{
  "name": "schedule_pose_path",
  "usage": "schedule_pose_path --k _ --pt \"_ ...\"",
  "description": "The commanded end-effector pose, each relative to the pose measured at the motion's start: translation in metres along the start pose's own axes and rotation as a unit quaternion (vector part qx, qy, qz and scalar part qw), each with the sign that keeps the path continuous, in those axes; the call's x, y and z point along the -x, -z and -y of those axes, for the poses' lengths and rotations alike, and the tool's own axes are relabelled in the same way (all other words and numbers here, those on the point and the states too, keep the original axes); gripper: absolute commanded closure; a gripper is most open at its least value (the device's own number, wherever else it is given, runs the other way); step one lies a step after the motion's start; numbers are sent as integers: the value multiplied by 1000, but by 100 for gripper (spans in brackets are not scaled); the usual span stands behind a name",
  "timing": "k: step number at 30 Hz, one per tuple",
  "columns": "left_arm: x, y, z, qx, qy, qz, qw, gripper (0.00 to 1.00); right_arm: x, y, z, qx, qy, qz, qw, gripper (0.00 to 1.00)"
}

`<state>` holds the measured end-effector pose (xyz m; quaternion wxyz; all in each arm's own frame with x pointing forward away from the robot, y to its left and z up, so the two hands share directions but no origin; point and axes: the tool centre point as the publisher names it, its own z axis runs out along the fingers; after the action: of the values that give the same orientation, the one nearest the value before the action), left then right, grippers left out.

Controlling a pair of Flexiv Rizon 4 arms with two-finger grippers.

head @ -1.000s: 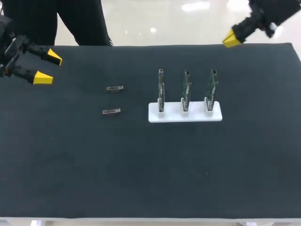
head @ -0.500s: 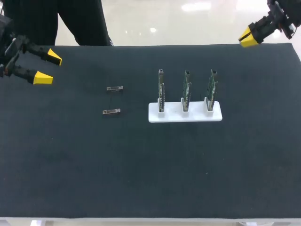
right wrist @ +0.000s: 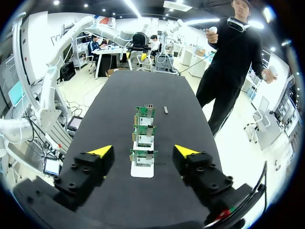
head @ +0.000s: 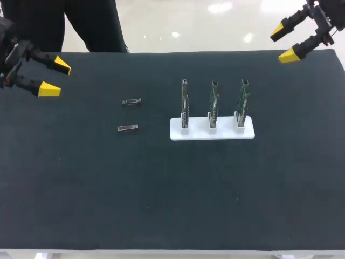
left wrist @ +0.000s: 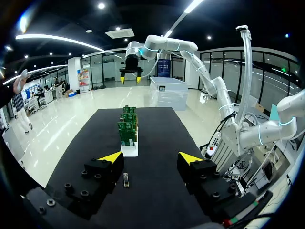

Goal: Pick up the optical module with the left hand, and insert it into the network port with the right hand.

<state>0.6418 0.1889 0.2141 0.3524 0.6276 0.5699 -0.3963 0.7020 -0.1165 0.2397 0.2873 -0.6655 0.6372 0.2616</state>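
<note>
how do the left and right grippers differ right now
The left gripper hangs over the table's left side; the right gripper is at its far right corner. An optical module lies just ahead of the left gripper; the right gripper faces the board rack end-on. Both are open and hold nothing.

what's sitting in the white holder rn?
Three green circuit boards stand upright in the white holder, one per slot, side by side. Their lower edges are hidden inside the slots, so how deep they sit cannot be seen.
</note>
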Motion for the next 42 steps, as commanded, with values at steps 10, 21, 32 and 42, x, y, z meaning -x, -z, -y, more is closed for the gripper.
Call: schedule_pose_path --k 10,21,32,42 --pt "-7 3 2 4 -2 -12 1000 0 -1 0 0 0 0 1 1000 0" --pt "-58 12 -22 37 64 -131 989 0 -1 0 0 0 0 1 1000 0" --pt "-91 -9 -49 65 132 -237 960 0 -1 0 0 0 0 1 1000 0" --pt "-91 -9 -49 65 132 -237 960 0 -1 0 0 0 0 1 1000 0"
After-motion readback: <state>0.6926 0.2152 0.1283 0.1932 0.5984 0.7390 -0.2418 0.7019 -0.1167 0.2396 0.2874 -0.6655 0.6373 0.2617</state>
